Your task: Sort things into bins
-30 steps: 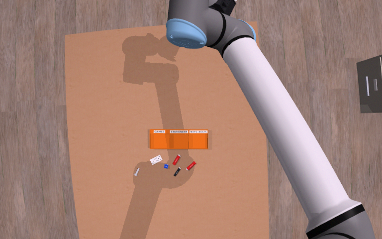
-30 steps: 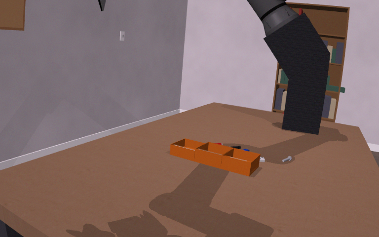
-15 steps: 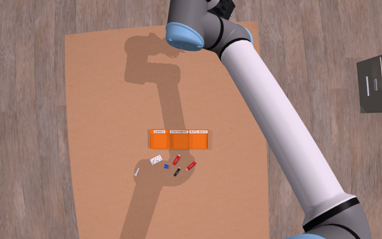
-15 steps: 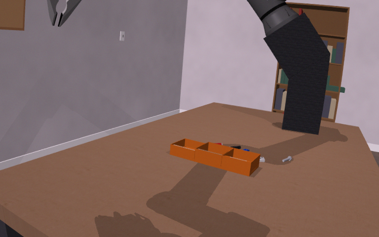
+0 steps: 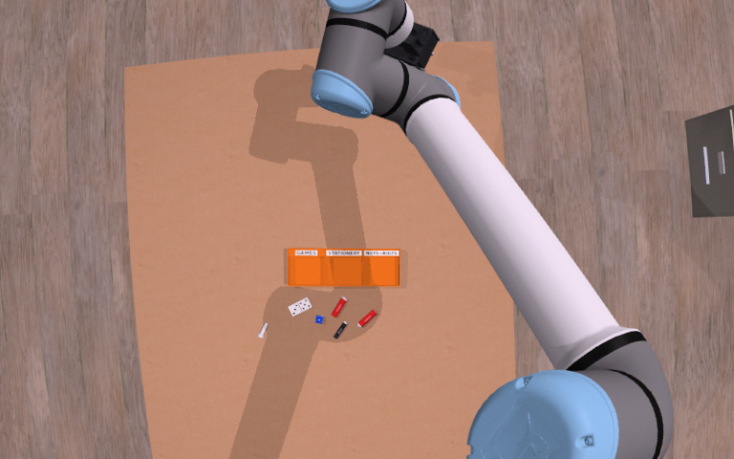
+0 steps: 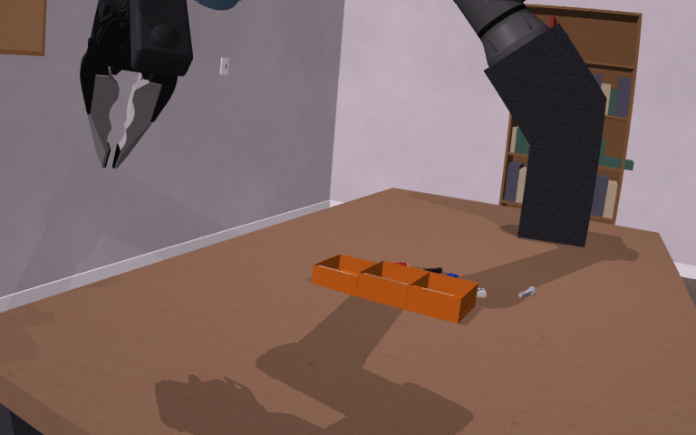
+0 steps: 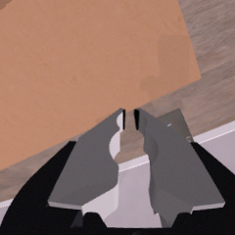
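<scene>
An orange row of three bins stands mid-table, labelled GAMES, STATIONERY and NUTS+BOLTS; it also shows in the exterior view. In front of it lie a white domino, a blue die, two red markers, a black marker and a white bolt. The bolt also shows in the exterior view. My gripper hangs high above the far end of the table, well away from the objects. Its fingers are shut with nothing between them.
The arm's long white link crosses above the table's right side. A black pedestal carries the arm base. A grey filing cabinet stands off the table. A bookshelf stands behind.
</scene>
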{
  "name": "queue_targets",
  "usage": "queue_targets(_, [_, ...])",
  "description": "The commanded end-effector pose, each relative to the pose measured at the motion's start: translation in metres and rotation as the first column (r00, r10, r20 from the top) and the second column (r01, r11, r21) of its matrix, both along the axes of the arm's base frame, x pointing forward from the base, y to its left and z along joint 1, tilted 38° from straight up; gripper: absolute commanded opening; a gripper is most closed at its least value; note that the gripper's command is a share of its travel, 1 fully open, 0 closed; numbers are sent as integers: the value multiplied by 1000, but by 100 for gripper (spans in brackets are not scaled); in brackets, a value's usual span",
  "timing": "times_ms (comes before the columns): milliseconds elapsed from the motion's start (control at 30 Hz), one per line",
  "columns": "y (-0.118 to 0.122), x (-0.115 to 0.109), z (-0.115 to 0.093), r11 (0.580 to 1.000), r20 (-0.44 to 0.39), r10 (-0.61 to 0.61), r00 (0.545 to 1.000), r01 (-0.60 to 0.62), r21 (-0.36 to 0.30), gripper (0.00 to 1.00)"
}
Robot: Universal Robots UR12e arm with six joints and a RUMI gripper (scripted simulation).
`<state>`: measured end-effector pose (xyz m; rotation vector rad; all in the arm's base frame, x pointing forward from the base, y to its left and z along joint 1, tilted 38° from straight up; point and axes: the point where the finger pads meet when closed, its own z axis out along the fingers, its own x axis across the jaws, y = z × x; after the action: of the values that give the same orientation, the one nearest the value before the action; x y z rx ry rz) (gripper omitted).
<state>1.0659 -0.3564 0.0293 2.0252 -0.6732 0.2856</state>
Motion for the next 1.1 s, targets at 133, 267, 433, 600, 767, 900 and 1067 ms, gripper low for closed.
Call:
queue_targets(133, [2, -18, -27, 999, 67, -33, 997, 32, 23, 4])
queue_targets(267, [5, -26, -35, 999, 67, -33, 997, 32, 23, 4])
queue_targets(433, [10, -52, -55, 997, 132, -75, 988, 69, 47, 4])
queue_targets(600, [11, -56, -61, 996, 130, -75, 989, 69, 47, 4])
queue_targets(767, [21, -82, -77, 992, 194, -115, 974, 103, 74, 4])
queue_targets(900, [24, -86, -80, 992, 194, -113, 974, 100, 74, 4])
queue_targets(1067, [33, -113, -97, 986, 253, -157, 955, 135, 103, 4])
